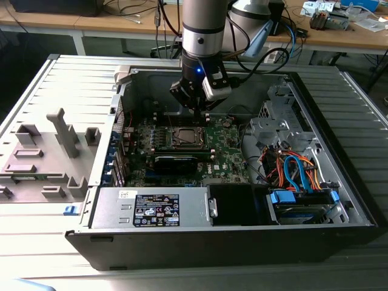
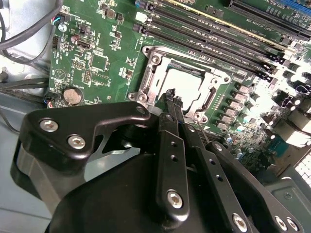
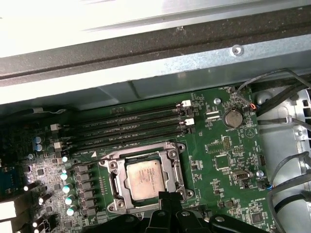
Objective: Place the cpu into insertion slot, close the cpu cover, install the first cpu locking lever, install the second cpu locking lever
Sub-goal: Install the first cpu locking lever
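Both wrist views showed the cpu already lying flat in the insertion slot on the green board, its grey top showing through the window of the cpu cover, which looked folded down over it. So I judged the work had reached the locking levers, though I could not tell from where I stood whether either was latched. The pincer hung just beside the slot's edge, its two dark fingers drawn narrow, nearly together, with nothing between them. A lever move would call for a fine, low push along the frame's side.

Beyond the slot ran the long memory slots, and a coin battery sat further off. In the exterior view the arm reached down into the open computer case; a black card lay close beside the slot, and bundled wires sat well apart, towards the exterior view's right. The card and memory slots crowded the slot closely.
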Controlling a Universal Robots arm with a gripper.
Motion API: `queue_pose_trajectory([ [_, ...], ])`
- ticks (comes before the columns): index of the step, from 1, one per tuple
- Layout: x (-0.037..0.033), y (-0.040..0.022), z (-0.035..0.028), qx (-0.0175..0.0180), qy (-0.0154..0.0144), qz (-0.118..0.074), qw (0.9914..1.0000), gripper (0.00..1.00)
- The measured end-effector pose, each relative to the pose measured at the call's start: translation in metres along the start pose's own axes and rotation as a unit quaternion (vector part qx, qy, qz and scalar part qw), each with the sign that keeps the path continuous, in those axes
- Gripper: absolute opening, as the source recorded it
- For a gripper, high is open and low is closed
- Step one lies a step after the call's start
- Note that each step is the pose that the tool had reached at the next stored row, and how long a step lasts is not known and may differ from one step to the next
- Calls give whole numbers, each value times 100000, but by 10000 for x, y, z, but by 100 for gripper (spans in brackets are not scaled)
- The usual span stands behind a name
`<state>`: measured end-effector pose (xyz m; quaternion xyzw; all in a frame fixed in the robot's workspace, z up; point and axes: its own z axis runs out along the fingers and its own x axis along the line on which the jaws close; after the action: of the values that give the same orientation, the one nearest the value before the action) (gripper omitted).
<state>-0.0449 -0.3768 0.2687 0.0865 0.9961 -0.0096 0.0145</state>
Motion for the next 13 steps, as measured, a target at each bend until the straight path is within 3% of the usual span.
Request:
queue_pose_trajectory([
  [13, 2, 0, 7, -132, -48, -2954, 99956, 11],
])
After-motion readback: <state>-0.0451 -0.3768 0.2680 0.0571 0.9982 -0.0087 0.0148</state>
